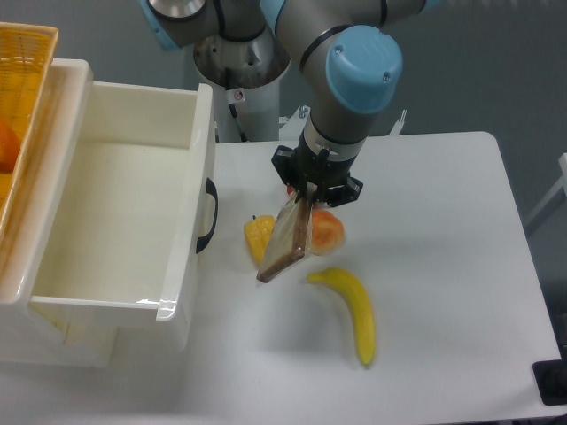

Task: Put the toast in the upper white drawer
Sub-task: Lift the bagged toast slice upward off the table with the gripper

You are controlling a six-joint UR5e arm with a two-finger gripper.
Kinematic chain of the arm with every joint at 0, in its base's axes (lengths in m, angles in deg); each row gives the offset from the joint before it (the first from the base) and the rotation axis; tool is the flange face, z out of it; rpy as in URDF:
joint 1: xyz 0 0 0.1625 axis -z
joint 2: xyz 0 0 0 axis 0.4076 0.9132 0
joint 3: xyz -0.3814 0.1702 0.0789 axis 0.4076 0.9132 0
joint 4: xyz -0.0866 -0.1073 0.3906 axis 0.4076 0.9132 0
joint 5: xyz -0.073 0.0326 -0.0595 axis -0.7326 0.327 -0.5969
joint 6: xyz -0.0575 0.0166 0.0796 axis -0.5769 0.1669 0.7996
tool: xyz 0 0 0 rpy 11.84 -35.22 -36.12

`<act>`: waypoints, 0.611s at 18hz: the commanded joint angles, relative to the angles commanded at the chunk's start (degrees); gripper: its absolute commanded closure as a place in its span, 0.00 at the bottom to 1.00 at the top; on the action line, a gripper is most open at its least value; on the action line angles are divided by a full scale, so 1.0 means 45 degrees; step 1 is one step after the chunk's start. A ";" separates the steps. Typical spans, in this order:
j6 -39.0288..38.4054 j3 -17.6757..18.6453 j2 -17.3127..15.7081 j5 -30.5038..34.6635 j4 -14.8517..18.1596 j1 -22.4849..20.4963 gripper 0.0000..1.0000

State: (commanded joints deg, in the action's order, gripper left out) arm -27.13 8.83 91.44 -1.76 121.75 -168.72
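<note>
the toast [285, 241] is held edge-on by the gripper [304, 200], whose jaws are closed narrowly on its upper end, so that the slice hangs tilted, its lower corner over the table [443, 221] (whether it touches cannot be told). it hangs just right of the upper white drawer [124, 221], which stands pulled open with its black handle [207, 215] facing the slice.

the toast is judged light and fairly soft; being pinched at one end only, it may sag or swing when carried. its clear wrap looks shiny and is likely slippery, so a slide within the jaws is the main risk. a hold further in from the edge, across the flat faces, would be judged steadier, with only modest squeeze so the bread is not crushed.

a yellow piece [259, 237] and an orange-red fruit [326, 230] lie just beside and behind the slice; a banana [351, 312] lies near, to the lower right.
</note>
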 joint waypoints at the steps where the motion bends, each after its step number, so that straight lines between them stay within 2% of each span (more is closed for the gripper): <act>1: 0.0000 0.0155 0.0000 -0.0019 -0.0038 0.0020 0.75; 8: -0.0117 0.0078 -0.0039 -0.0019 0.0000 -0.0117 0.75; 11: -0.0916 0.0020 -0.0214 -0.0351 0.0059 -0.0273 0.75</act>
State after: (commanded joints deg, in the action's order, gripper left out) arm -31.26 8.91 90.47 -3.34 122.01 -169.95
